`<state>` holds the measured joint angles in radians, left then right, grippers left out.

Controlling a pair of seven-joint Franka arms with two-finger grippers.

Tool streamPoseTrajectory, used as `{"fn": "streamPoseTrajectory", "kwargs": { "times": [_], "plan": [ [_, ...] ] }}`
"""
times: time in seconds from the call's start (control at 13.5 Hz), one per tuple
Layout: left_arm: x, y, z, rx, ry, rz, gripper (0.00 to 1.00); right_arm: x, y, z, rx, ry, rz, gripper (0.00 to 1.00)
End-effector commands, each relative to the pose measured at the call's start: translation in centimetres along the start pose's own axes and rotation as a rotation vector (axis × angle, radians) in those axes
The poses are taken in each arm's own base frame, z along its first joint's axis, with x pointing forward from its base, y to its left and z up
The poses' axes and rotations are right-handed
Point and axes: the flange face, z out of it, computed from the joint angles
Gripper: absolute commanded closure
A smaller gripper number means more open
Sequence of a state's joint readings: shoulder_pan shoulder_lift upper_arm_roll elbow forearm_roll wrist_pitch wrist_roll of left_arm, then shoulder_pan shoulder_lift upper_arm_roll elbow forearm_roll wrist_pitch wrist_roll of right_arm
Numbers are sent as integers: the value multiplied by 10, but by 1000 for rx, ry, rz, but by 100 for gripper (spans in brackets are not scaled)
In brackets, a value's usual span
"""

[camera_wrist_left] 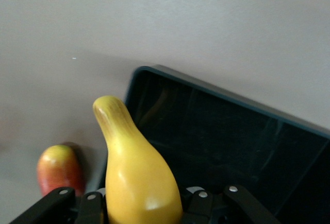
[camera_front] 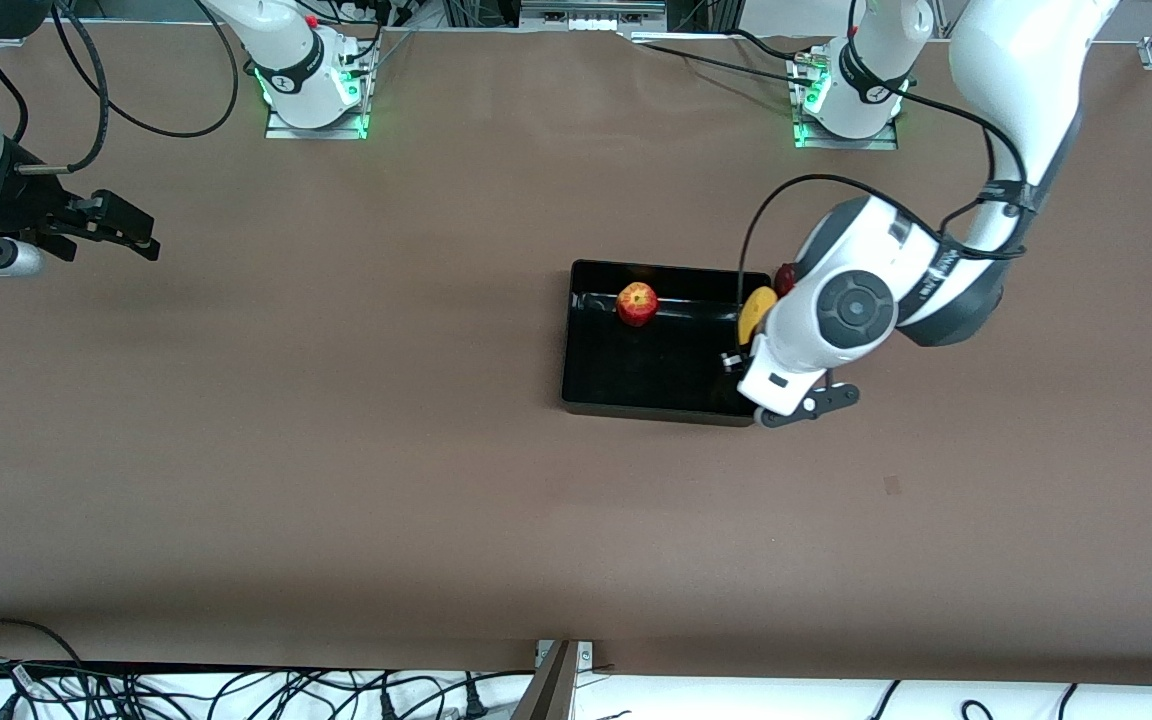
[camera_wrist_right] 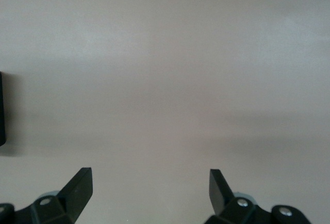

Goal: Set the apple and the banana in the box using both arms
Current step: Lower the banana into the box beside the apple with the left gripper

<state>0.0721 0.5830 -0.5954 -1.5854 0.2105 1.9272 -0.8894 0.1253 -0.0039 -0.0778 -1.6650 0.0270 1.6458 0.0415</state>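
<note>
A: What does the left gripper [camera_wrist_left: 142, 206] hold?
B: Its jaws are clamped on the banana [camera_wrist_left: 135, 170], over the box's [camera_front: 576, 340] end toward the left arm.
A: The right gripper [camera_wrist_right: 150, 188]?
B: Spread wide over bare table, holding nothing. The apple [camera_front: 637, 303] lies inside the box.

The small red apple [camera_front: 638, 303] with yellowish patches sits inside the black open-top box [camera_front: 596, 395], near the wall farthest from the front camera, well apart from both sets of jaws. The yellow banana [camera_wrist_left: 135, 172] is clamped between the left gripper's [camera_wrist_left: 144, 211] jaws, its darker tip jutting out over the box's corner.
</note>
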Motion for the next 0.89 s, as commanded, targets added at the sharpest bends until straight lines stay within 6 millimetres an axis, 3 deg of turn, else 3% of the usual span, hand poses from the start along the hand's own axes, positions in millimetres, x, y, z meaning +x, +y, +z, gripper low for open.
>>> {"fn": "streamPoseTrajectory", "kwargs": {
  "times": [0.0,0.22,0.81],
  "plan": [
    [8,6,20,-53,-1,-54,100,3,0,-4,4,11,3,0],
    [12,5,65,-64,24,-59,100,4,1,-4,3,9,4,0],
    [-3,2,99,-43,22,-80,100,4,2,-4,3,9,6,0]
  ]
}}
